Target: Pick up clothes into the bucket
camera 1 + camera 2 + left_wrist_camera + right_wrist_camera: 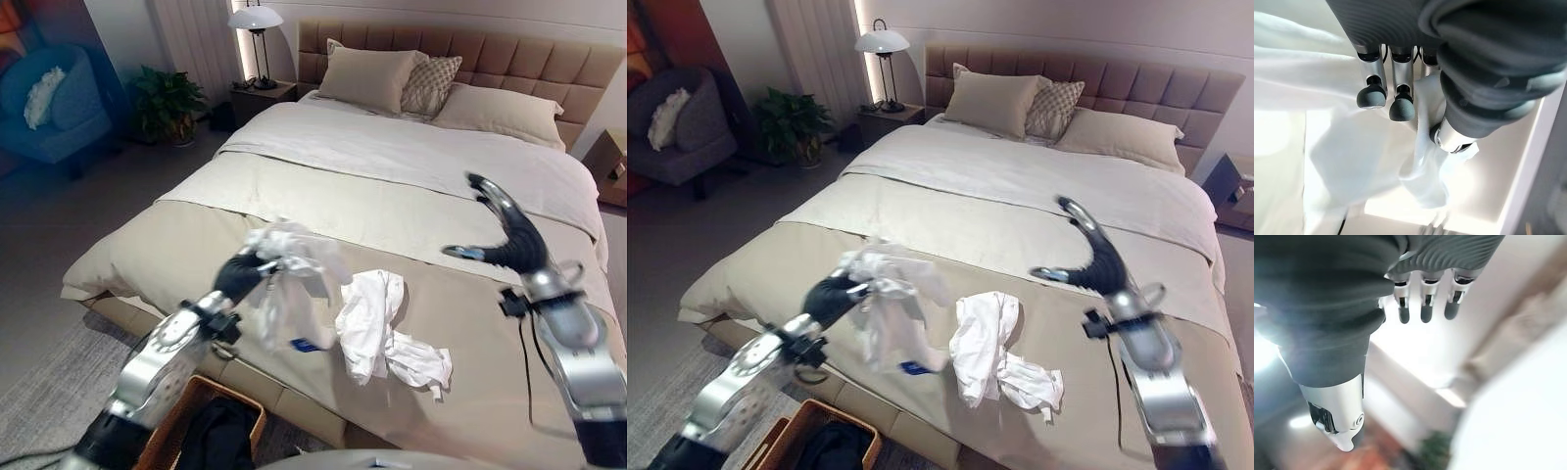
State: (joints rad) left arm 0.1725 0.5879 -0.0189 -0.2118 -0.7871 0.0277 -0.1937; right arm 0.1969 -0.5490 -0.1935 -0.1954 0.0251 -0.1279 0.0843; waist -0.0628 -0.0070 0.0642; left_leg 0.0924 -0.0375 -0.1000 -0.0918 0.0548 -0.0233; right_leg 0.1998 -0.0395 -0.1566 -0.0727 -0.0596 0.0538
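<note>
My left hand point(243, 274) is shut on a white garment point(290, 284) and holds it lifted over the bed's near edge; the cloth hangs down from the fingers point(1371, 93). A second white garment point(377, 328) lies crumpled on the beige bedspread just right of it. A woven basket point(167, 431) with dark cloth inside stands on the floor below my left arm. My right hand point(509, 240) hovers open above the bed's right side, fingers point(1422, 308) straight, holding nothing.
The large bed point(411, 166) has pillows point(367, 76) at its padded headboard. A bedside table with a lamp point(257, 29) and a potted plant point(167, 103) stand at the far left, beside a blue armchair point(49, 108). Grey rug lies beside the basket.
</note>
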